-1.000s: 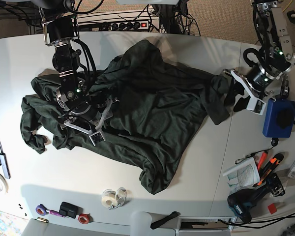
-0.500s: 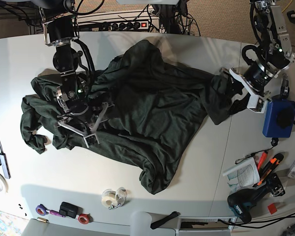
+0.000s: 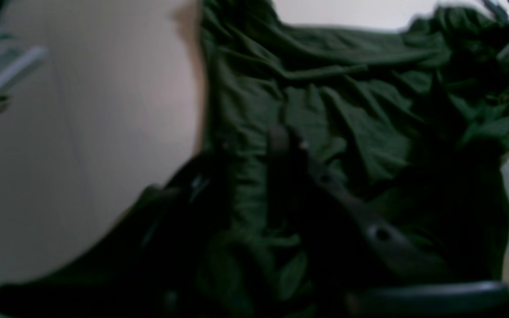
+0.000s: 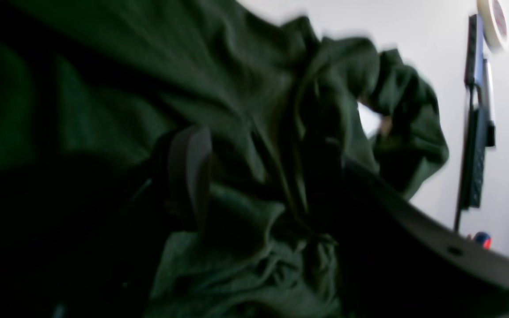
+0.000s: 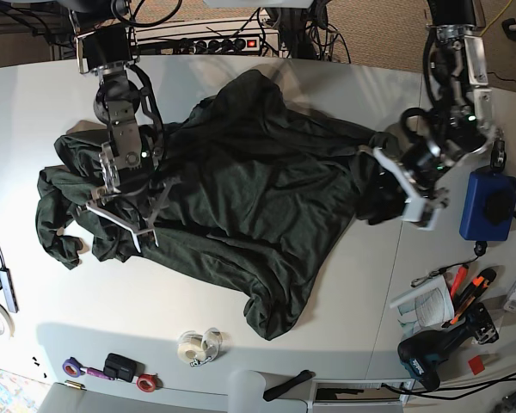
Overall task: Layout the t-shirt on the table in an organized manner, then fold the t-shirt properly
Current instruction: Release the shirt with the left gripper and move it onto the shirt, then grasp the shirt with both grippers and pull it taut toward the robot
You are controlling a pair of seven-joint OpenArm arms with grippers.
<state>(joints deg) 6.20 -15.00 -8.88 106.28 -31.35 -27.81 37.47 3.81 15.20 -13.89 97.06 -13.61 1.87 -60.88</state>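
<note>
Green t-shirt (image 5: pixel 267 189) — under both tools

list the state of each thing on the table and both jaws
t-shirt: crumpled, spread unevenly, not folded
left gripper: at the t-shirt's sleeve end, jaws narrowing around cloth, grip unclear
right gripper: jaws wide open, over bunched cloth
blue pouch: lying flat, beside the left arm, untouched
tape roll: lying near the front edge, clear of the t-shirt
table: partly covered by the t-shirt
</note>
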